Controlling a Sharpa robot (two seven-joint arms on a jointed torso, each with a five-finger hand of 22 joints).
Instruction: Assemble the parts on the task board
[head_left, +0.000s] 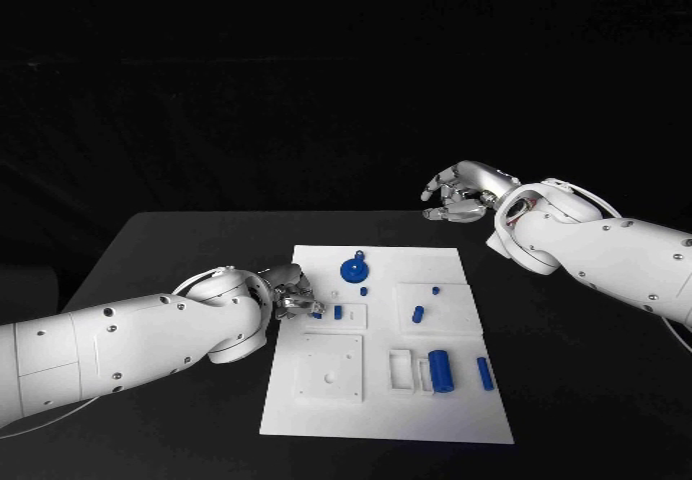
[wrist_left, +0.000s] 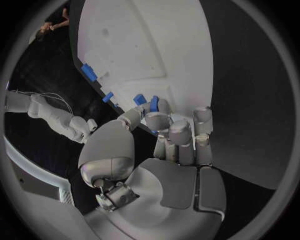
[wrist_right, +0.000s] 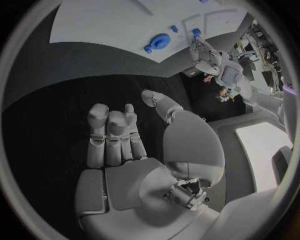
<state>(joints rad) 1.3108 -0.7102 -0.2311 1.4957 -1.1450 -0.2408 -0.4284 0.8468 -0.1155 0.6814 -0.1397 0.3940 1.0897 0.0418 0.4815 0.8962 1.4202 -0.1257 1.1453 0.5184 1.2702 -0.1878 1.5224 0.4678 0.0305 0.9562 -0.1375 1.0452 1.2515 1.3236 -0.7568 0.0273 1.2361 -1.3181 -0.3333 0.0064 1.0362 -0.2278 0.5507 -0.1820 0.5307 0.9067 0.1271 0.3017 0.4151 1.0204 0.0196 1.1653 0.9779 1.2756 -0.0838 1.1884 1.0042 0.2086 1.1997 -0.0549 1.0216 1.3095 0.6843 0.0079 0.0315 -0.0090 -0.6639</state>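
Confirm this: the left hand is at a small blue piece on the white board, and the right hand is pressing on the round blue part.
Not quite. In the head view the right hand hangs beyond the white board, off the round blue part. The left hand is at a small blue piece, as you said.

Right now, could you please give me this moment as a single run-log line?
left hand: pinching small blue part at task board left edge | right hand: raised behind board, holding nothing, fingers curled | blue disc: lying on board

The task board (head_left: 387, 420) lies mid-table (head_left: 173, 240), with the round part (head_left: 353, 270) at its far edge (cylinder part (head_left: 441, 370) nearer, rightward).
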